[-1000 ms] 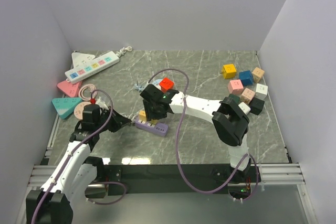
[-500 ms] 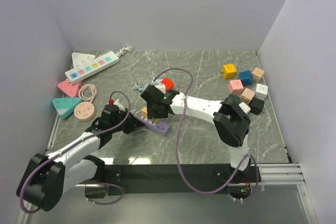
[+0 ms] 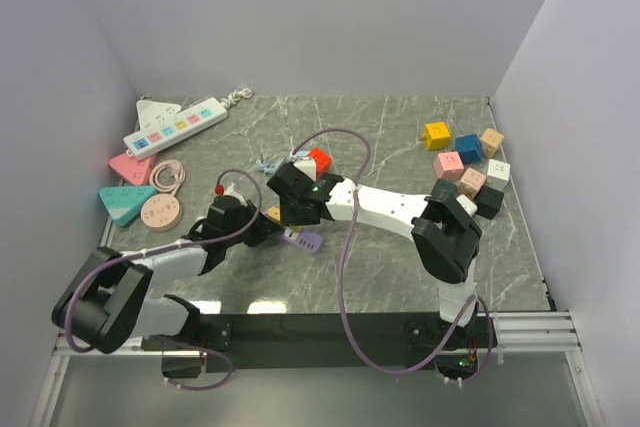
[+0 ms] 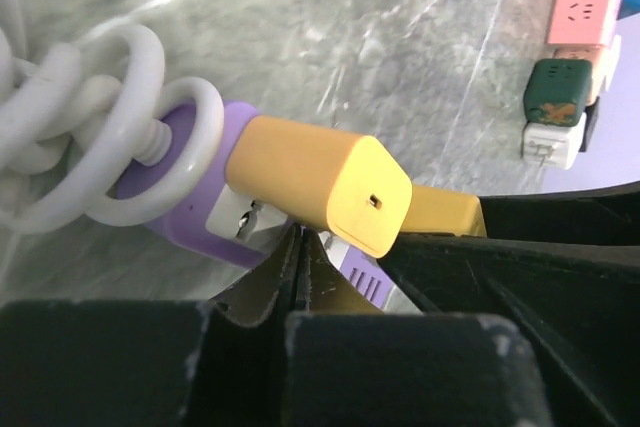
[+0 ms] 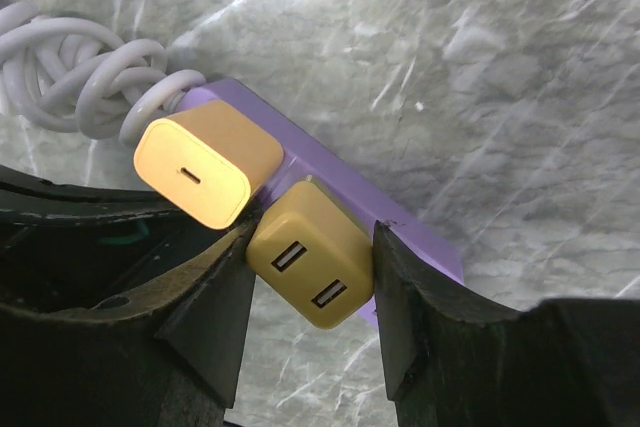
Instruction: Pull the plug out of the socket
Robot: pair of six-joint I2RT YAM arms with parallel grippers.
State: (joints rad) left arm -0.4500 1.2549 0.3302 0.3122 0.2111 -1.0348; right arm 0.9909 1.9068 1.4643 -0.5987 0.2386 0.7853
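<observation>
Purple socket lies in the middle of the tabletop. Right claw pinches the darker yellow plug stuck in it. Left claw sits right by the socket; I cannot tell its grip.

Matt plug — probably smooth plastic

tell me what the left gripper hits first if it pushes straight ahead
The lilac power strip, just under the pale yellow plug; the left gripper looks shut and almost touching it, though depth is unclear.
</observation>
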